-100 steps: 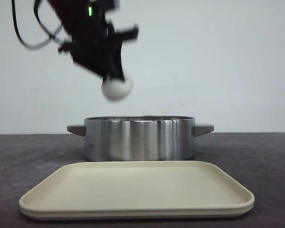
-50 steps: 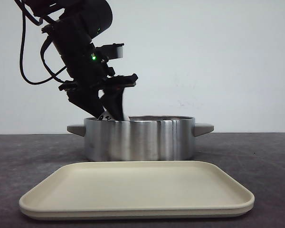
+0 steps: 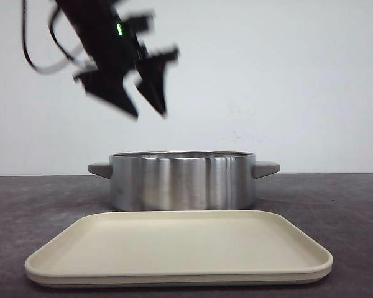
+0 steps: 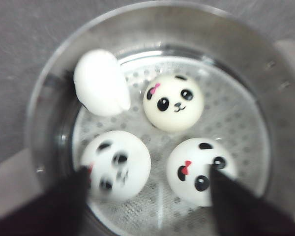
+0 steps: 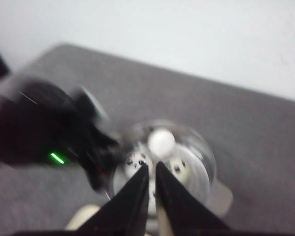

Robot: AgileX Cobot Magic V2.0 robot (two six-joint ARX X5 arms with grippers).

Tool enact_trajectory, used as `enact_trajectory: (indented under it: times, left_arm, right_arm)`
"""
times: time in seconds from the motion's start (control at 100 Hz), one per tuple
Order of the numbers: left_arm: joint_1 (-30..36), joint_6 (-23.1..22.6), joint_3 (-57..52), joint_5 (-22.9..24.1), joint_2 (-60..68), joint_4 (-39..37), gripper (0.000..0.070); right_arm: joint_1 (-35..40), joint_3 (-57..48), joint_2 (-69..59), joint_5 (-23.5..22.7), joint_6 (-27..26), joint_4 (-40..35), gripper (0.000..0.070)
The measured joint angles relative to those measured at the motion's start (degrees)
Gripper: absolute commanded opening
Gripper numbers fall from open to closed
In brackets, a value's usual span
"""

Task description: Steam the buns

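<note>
Several white panda-faced buns lie on the perforated insert inside the steel pot [image 3: 183, 180]. In the left wrist view one faces up [image 4: 173, 102], two more sit nearer the fingers [image 4: 117, 164] [image 4: 199, 169], and another [image 4: 101, 82] leans against the pot wall with its face hidden. My left gripper [image 3: 149, 115] [image 4: 148, 172] hangs open and empty above the pot's left part. My right gripper [image 5: 151, 167] is shut on nothing, high up and looking down on the pot [image 5: 206, 162] and the buns [image 5: 162, 141]; it is outside the front view.
A cream tray [image 3: 180, 242] lies bare in front of the pot, near the table's front edge. The pot has a grey handle on each side [image 3: 266, 167]. The dark tabletop [image 3: 336, 205] extends to either side.
The left gripper carried a bun down into the pot, let it go, and has risen again, open and empty. The pot and tray stayed put.
</note>
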State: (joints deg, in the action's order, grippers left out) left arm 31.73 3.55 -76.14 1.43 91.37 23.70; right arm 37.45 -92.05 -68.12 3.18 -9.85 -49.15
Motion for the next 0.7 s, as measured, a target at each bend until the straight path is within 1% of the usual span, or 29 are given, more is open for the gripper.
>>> enact_trajectory:
  times: [0.1, 0.16, 0.22, 0.37, 0.48, 0.52, 0.58, 0.65, 0.7]
  left_arm:
    - [0.0, 1.9, -0.4, 0.0, -6.9, 2.2, 0.0009]
    - [-0.1, 2.4, -0.4, 0.0, -10.8, 3.3, 0.0009]
    - [-0.1, 2.7, -0.3, 0.0, -15.2, 4.4, 0.0009]
    - [-0.1, 3.2, 2.2, 0.3, -25.5, 7.4, 0.0009]
    - [-0.1, 3.4, 5.8, 2.7, -32.9, 9.0, 0.0009]
    - [-0.1, 3.8, 7.5, 3.0, -35.7, 9.3, 0.0008]
    - [-0.1, 5.3, 10.0, 3.1, -40.2, 9.8, 0.0008]
    - [-0.1, 7.2, 12.3, 3.1, -45.0, 11.1, 0.0009]
    - [-0.1, 8.1, 13.6, 3.3, -48.5, 12.2, 0.0009]
  right_arm:
    - [0.0, 5.0, 0.0, 1.3, 0.6, 0.3, 0.0017]
    - [0.0, 8.9, 0.1, 1.7, 0.7, 2.4, 0.0017]
    - [0.2, 13.6, 0.6, 1.8, 0.7, 6.9, 0.0017]
    - [2.9, 25.9, 3.7, 1.4, 0.9, 21.6, 0.0017]
    - [4.9, 33.0, 5.8, 1.5, 0.9, 32.7, 0.0017]
    - [5.5, 34.5, 6.1, 2.1, 0.9, 35.5, 0.0017]
    - [6.5, 36.4, 6.4, 4.3, 1.0, 39.3, 0.0017]
    - [7.4, 36.9, 6.4, 7.2, 1.0, 40.4, 0.0017]
    - [7.9, 36.9, 6.4, 8.2, 1.1, 41.3, 0.0017]
